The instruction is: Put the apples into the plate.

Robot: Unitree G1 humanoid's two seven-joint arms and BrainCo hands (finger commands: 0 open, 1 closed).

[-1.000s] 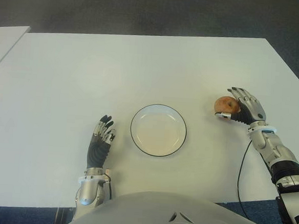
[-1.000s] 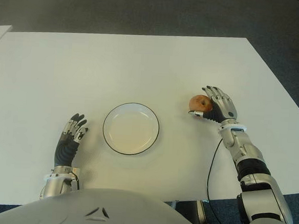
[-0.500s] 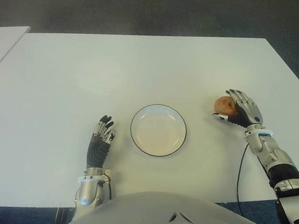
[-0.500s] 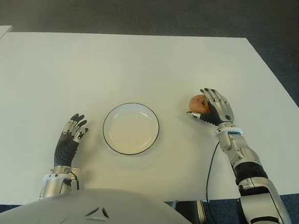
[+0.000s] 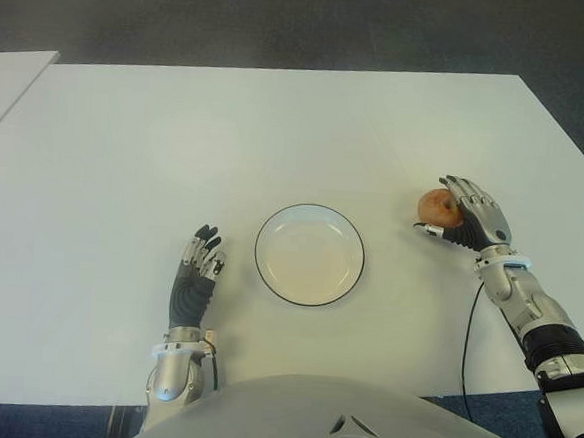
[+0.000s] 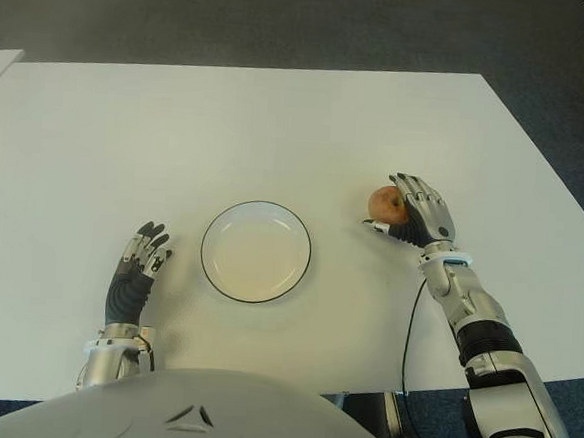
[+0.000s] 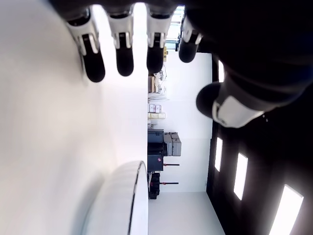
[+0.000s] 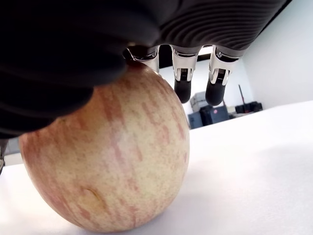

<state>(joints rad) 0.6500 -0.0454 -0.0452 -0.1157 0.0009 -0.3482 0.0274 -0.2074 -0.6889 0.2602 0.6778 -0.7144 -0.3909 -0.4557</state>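
One red-yellow apple (image 5: pixel 434 206) sits on the white table (image 5: pixel 278 128), to the right of the empty white plate with a dark rim (image 5: pixel 313 206). My right hand (image 5: pixel 470 213) is cupped over the apple from its right side, palm against that side. In the right wrist view the apple (image 8: pixel 107 156) still stands on the table and the fingertips (image 8: pixel 182 83) hang past it, apart from its skin. My left hand (image 5: pixel 196 272) shows to the left of the plate, fingers straight and holding nothing. The left wrist view shows those fingers (image 7: pixel 124 54) and the plate's edge (image 7: pixel 132 196).
A black cable (image 5: pixel 470 332) runs along my right forearm toward the table's near edge. A second white table (image 5: pixel 6 84) shows at the far left. Dark carpet lies beyond the far edge.
My right hand has slid left and closed in over the apple, its fingers bending down around it. The apple, plate and left hand have not moved.
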